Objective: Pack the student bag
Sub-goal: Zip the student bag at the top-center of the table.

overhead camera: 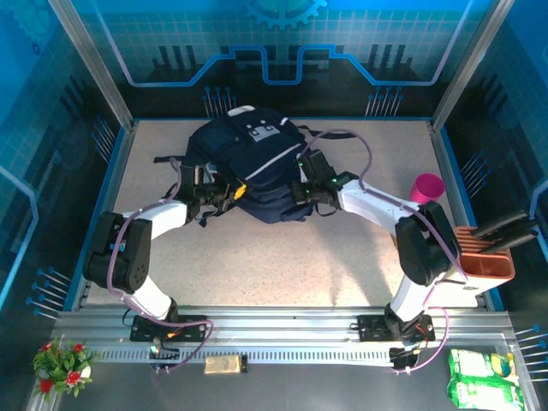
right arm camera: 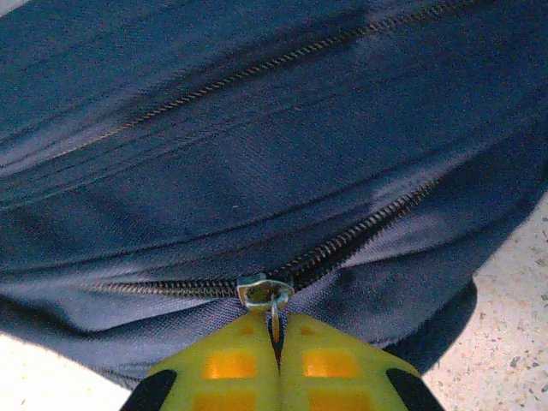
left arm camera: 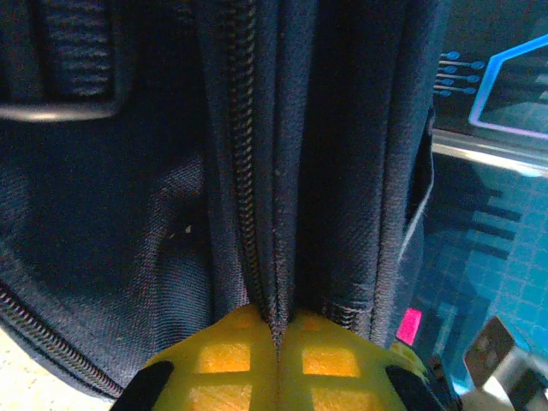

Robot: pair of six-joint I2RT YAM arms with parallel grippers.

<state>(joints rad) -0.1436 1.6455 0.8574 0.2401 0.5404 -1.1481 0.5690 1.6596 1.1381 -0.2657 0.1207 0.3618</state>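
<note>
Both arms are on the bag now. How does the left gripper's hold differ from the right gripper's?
The left gripper pinches a fold of navy fabric along a zipper line; the right gripper pinches the metal pull of the zipper slider. The left gripper is at the left side of the student bag, the right gripper at its right side. Both are shut, with yellow fingers.

Speckled beige table (overhead camera: 342,257) under me; blue circuit-patterned walls (overhead camera: 282,34) on three sides, silver frame posts (overhead camera: 90,60), bluish light.
</note>
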